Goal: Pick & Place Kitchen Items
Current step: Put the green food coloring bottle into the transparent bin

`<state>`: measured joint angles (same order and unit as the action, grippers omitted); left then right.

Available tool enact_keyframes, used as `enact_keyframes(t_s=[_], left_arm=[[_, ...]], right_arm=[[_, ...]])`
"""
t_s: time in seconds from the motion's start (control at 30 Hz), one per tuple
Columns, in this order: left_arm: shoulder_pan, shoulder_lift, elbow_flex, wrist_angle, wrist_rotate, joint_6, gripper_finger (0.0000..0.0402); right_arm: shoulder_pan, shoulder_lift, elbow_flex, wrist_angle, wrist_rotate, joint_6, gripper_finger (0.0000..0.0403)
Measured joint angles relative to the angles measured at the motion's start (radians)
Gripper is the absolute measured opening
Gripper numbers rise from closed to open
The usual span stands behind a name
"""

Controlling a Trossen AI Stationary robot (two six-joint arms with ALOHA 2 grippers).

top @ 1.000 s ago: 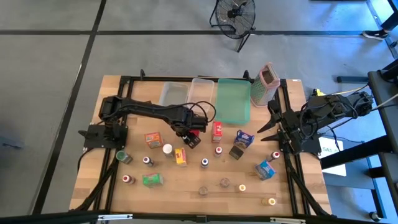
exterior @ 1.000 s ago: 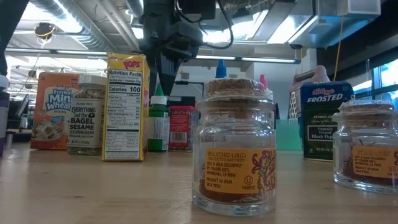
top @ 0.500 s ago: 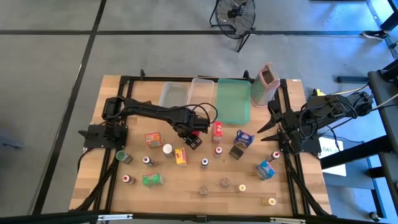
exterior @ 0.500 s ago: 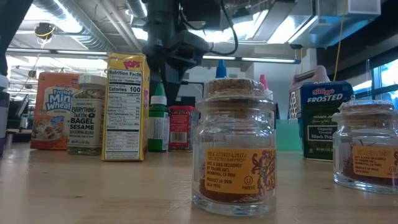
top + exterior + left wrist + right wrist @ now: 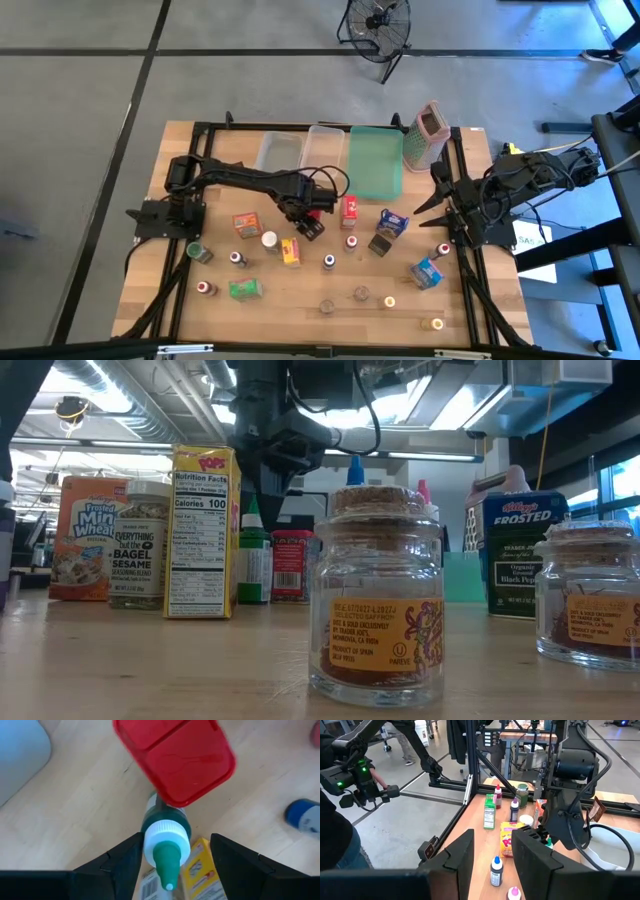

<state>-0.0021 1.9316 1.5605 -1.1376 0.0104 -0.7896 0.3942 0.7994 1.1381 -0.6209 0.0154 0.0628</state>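
A small green bottle (image 5: 165, 826) with a white collar and a green nozzle stands upright on the table, also seen in the low view (image 5: 255, 563), next to a red box (image 5: 175, 760) and a yellow Pops box (image 5: 291, 251). My left gripper (image 5: 172, 862) points down over the bottle, open, one finger on each side of its cap. One finger stands right against the white collar; I cannot tell whether it touches. The other stands apart. My right gripper (image 5: 492, 855) hangs open and holds nothing, high over the table's right edge (image 5: 432, 197). More boxes and spice bottles stand scattered about.
Two clear tubs (image 5: 280, 150) (image 5: 325, 148), a green tray (image 5: 376, 160) and a pink-topped grater (image 5: 428, 135) line the far edge. A Mini Wheats box (image 5: 245, 222) and a white-capped jar (image 5: 269, 240) stand left of my left gripper. Cork-topped jars (image 5: 385, 600) stand near the front edge.
My left gripper has come down a little over the green bottle, so that its fingers now reach past the nozzle. The bottle has not moved.
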Motion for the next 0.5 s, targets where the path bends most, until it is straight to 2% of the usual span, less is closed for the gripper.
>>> enact_keyframes(t_s=[0.5], left_arm=[[0.005,0.000,-0.002,-0.004,-0.002,0.000,0.0142]], right_arm=[[0.000,0.000,0.000,-0.001,0.000,0.000,0.0133]])
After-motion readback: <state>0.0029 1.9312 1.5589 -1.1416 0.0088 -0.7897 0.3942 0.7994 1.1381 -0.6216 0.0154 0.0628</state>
